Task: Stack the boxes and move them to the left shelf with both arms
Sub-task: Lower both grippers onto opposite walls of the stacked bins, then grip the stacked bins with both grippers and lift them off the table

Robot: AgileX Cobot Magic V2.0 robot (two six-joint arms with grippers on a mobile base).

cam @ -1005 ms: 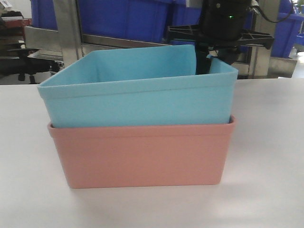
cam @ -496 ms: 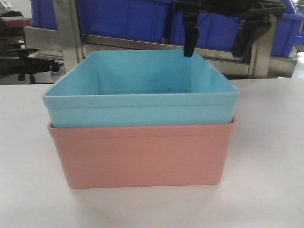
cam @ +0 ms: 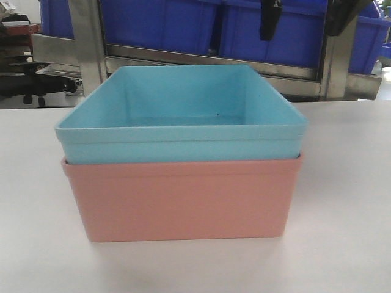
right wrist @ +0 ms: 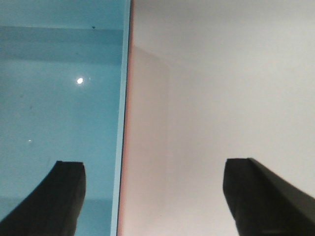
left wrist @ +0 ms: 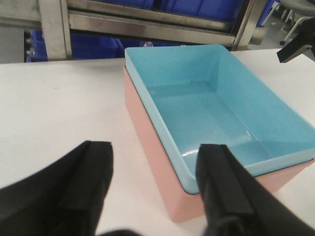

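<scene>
Two boxes sat nested on the white tabletop (cam: 342, 244): the sky-blue box (cam: 183, 143) rested inside the salmon-pink box (cam: 183, 198), its rim standing above the pink rim, and it held nothing. A second earlier the blue box had been tipped, its far right corner raised in the right gripper (right wrist: 155, 169); now it lay level and seated, and that gripper had let go and risen clear. From the front only two dark finger ends showed at the top edge, the rest cut off. Its own wrist view showed the fingers spread wide and empty, one above the blue floor and one above the tabletop, with the boxes' right wall between them below. The left gripper (left wrist: 155, 167) was likewise open and held nothing, pointing toward the boxes from a distance without touching them. Beyond the tabletop's far edge stood a steel rack (cam: 88, 43) with dark blue bins (cam: 159, 24) on it; its level was mostly hidden behind the front rail.
</scene>
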